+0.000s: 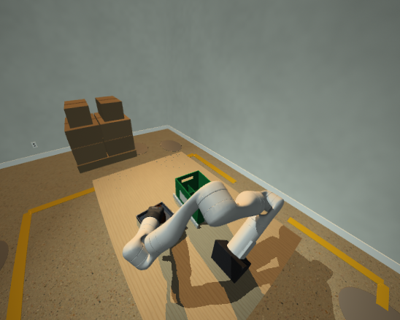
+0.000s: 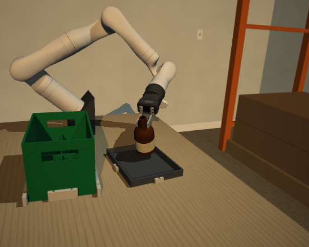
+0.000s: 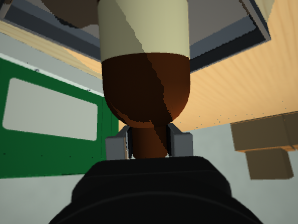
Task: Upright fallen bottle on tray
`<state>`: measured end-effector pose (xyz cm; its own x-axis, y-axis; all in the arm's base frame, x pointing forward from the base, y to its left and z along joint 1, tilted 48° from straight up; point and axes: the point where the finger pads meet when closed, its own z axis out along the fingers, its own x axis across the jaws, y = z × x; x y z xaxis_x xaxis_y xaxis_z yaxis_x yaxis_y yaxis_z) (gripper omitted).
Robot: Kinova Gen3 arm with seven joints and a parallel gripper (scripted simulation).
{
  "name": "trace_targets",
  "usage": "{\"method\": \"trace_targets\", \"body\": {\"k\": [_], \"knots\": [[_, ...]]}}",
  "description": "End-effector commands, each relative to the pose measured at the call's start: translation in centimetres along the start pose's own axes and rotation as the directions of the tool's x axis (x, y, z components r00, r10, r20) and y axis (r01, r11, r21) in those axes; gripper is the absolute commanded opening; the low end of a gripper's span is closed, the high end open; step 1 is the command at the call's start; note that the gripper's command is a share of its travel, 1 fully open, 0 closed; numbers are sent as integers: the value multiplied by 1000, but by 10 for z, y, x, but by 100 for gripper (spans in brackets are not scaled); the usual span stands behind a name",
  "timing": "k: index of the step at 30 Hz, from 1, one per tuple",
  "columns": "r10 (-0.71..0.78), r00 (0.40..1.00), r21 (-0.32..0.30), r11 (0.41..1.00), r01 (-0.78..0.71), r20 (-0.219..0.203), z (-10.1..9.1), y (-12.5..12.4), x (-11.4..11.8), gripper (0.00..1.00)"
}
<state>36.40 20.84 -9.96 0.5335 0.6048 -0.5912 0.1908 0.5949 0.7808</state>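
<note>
The brown bottle (image 2: pixel 144 135) (image 3: pixel 145 85) with a cream label is upright, or very nearly so, over the back part of the dark tray (image 2: pixel 145 180) (image 3: pixel 227 45). Its base is inside the rim; whether it touches the tray floor cannot be told. My gripper (image 2: pixel 144 124) (image 3: pixel 149 135) is shut on the bottle's neck, one finger on each side, with the arm coming down at a slant from behind. The tray lies level on the table. The green crate (image 2: pixel 57 175) (image 3: pixel 50 155) (image 1: pixel 182 188) stands level beside it. In the top view the wrist hides most of the bottle.
Small pale blocks sit against the crate's foot and the tray's sides, such as the block (image 2: pixel 159 180) at the tray's front. Stacked cartons (image 2: pixel 277 127) (image 1: pixel 100 135) and an orange rack (image 2: pixel 233 76) stand beyond the table. The crate wall rises higher than the tray rim.
</note>
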Motion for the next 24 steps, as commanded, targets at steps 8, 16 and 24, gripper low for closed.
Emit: {"method": "trace_targets", "body": {"k": [8, 16, 24], "knots": [[0, 1000, -1, 1000, 0, 0, 2, -6, 0, 0], [0, 1000, -1, 1000, 0, 0, 3, -9, 0, 0], [0, 1000, -1, 1000, 0, 0, 4, -10, 0, 0]]}}
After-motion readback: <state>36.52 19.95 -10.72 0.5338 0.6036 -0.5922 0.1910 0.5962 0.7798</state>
